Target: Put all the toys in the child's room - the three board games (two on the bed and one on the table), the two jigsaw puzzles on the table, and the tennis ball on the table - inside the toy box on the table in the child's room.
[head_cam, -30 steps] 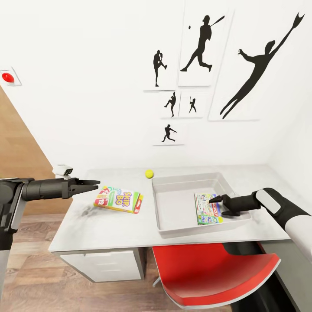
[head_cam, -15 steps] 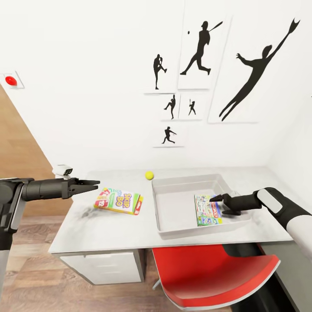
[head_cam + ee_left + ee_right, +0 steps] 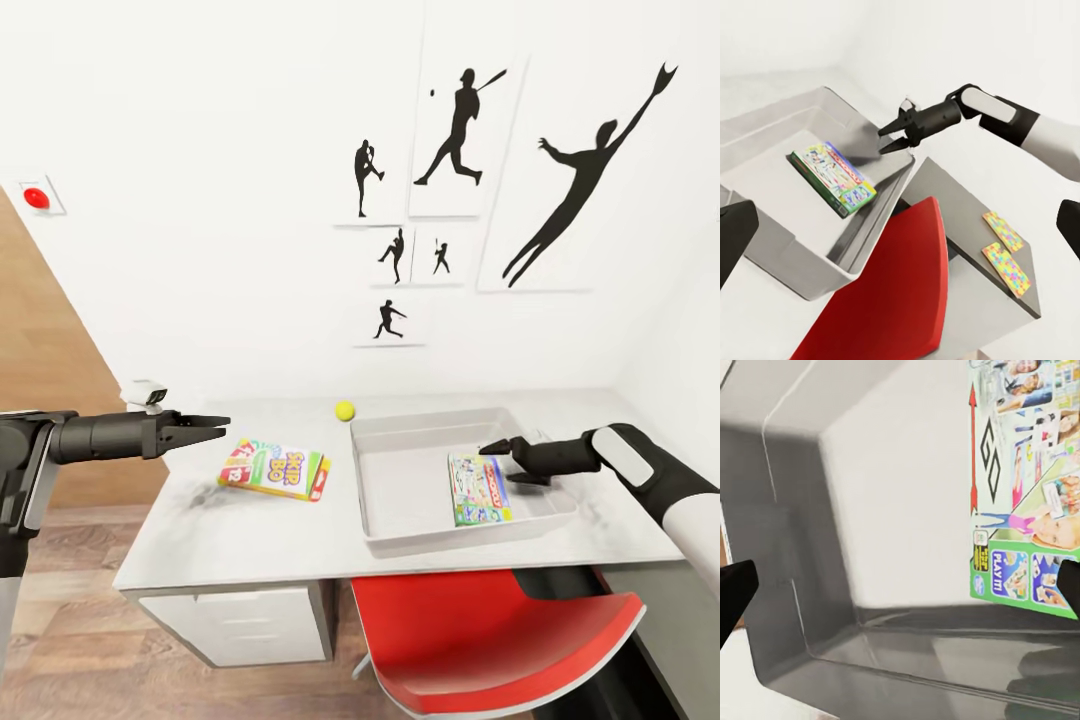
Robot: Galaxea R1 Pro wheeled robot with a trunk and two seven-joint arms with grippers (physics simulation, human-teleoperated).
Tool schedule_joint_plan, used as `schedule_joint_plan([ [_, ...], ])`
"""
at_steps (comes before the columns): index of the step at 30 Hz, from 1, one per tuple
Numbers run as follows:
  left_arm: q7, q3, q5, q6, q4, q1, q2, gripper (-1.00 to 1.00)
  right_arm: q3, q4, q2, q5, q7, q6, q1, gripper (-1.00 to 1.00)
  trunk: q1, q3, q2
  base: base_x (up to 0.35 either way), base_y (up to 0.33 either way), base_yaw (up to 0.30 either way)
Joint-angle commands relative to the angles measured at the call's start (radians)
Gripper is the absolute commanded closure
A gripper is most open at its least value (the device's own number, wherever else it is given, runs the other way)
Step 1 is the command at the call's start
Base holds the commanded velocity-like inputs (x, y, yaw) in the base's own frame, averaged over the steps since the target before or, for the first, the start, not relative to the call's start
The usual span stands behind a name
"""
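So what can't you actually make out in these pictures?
- Small print on the yellow-green-red cardboard game box: too small in the head view.
- Green-bordered game box in the light grey bin: cut by the right wrist view's edge.
- Two pastel jigsaw squares: pattern too small in the left wrist view.
- Light grey desk: its right end is hidden by the right arm in the head view.

Child's bedroom: baseball silhouette posters, game-strewn desk

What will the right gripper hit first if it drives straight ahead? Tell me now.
Probably the toy box itself. The right gripper, open above the board game, points across the bin toward its bare floor and far wall. Depth is unclear, so I cannot tell which of the two comes first.
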Motion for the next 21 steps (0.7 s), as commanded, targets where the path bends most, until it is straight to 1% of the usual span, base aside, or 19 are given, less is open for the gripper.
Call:
schedule_joint_plan([
  [1, -0.004, 0.000, -0.001, 0.011, 0.000, -0.001, 0.000, -1.00, 0.005, -0.024, -0.001, 0.007, 0.011, 0.000, -0.001, -1.00, 0.001, 0.000, -0.002, 0.000, 0.000, 0.000],
  [2, -0.004, 0.000, -0.001, 0.011, 0.000, -0.001, 0.000, -1.00, 0.005, -0.038, -0.002, 0.007, 0.011, 0.000, 0.000, -1.00, 0.001, 0.001, -0.002, 0.000, 0.000, 0.000],
  [6, -0.004, 0.001, -0.001, 0.011, 0.001, 0.000, 0.002, -1.00, 0.006, -0.146, -0.007, 0.007, 0.012, 0.000, 0.008, -1.00, 0.001, 0.008, -0.002, 0.000, 0.000, 0.000],
  [7, -0.004, 0.001, -0.001, 0.011, 0.001, 0.000, 0.002, -1.00, 0.006, -0.164, -0.012, 0.006, 0.013, 0.000, 0.010, -1.00, 0.001, 0.009, -0.002, 0.000, 0.000, 0.000],
  [9, -0.004, 0.003, -0.001, 0.010, 0.001, 0.001, 0.003, -1.00, 0.006, -0.221, -0.034, -0.001, 0.016, 0.000, 0.022, -1.00, 0.001, 0.012, -0.002, 0.000, 0.000, 0.000],
  [10, -0.004, 0.005, -0.001, 0.010, 0.001, 0.002, 0.004, -1.00, 0.006, -0.264, -0.054, -0.016, 0.021, 0.000, 0.035, -1.00, 0.001, 0.014, -0.002, 0.000, 0.000, 0.000],
  [12, -0.004, 0.006, -0.002, 0.009, 0.001, 0.003, 0.004, -1.00, 0.005, -0.311, -0.075, -0.039, 0.030, 0.000, 0.053, -1.00, 0.001, 0.017, -0.002, 0.000, 0.000, 0.000],
  [13, -0.004, 0.008, -0.002, 0.008, 0.001, 0.005, 0.005, -1.00, 0.004, -0.360, -0.097, -0.071, 0.041, 0.000, 0.077, -1.00, 0.001, 0.019, -0.002, 0.000, 0.000, 0.000],
  [16, -0.004, 0.011, -0.002, 0.007, 0.001, 0.007, 0.006, -1.00, -0.005, -0.434, -0.134, -0.126, 0.058, 0.000, 0.115, -1.00, 0.001, 0.024, -0.002, 0.000, 0.000, 0.000],
  [17, -0.004, 0.017, -0.002, 0.006, 0.002, 0.009, 0.007, -1.00, -0.018, -0.480, -0.161, -0.160, 0.065, 0.000, 0.140, -1.00, 0.001, 0.025, -0.002, 0.000, 0.000, 0.000],
  [18, -0.004, 0.021, -0.002, 0.006, 0.002, 0.009, 0.007, -1.00, -0.026, -0.500, -0.175, -0.174, 0.068, 0.000, 0.153, -1.00, 0.001, 0.027, -0.002, 0.000, 0.000, 0.000],
  [19, -0.004, 0.030, -0.002, 0.005, 0.003, 0.011, 0.007, -1.00, -0.046, -0.536, -0.202, -0.197, 0.073, 0.000, 0.181, -1.00, 0.001, 0.029, -0.002, 0.000, 0.000, 0.000],
  [21, -0.004, 0.040, -0.002, 0.004, 0.004, 0.014, 0.008, -1.00, -0.070, -0.563, -0.226, -0.213, 0.079, 0.000, 0.211, -1.00, 0.001, 0.032, -0.002, 0.000, 0.000, 0.000],
])
